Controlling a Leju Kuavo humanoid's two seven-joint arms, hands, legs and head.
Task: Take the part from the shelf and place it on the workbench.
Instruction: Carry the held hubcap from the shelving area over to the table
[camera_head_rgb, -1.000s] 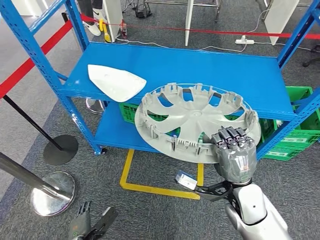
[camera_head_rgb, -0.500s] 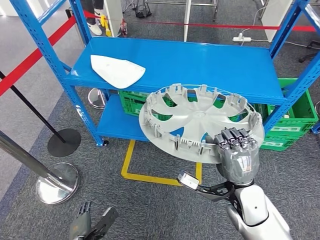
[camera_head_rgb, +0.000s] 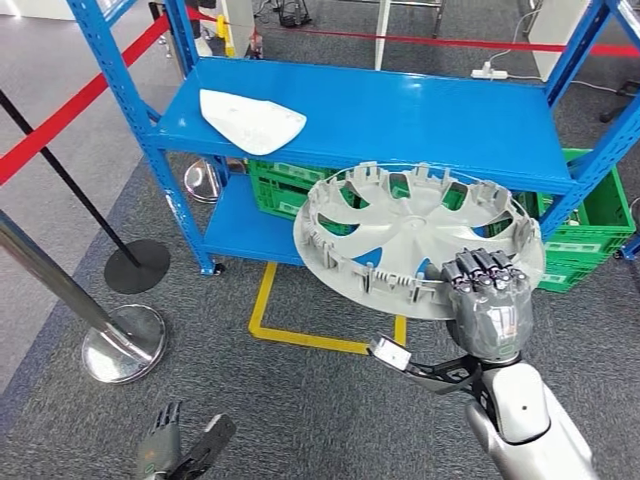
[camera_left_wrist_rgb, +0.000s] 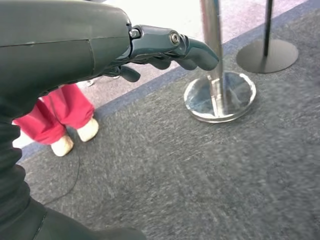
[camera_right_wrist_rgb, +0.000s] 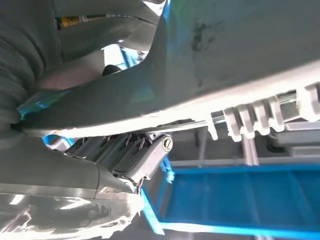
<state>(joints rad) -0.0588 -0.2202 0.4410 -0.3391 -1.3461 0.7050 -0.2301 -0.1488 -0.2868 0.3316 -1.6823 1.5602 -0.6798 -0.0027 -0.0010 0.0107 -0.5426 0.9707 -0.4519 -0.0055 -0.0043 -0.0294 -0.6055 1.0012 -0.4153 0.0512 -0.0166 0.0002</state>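
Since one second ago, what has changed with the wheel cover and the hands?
The whole view shifted, so the camera moved. The right hand still grips the grey wheel cover by its rim, clear of the blue shelf. The left hand still hangs open.

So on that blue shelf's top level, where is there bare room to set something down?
The top level of the blue shelf is bare from the white panel at its left end across to the right upright. Its near edge is hidden in the middle by the grey wheel cover the right robot hand holds. The lower level is crowded with green crates.
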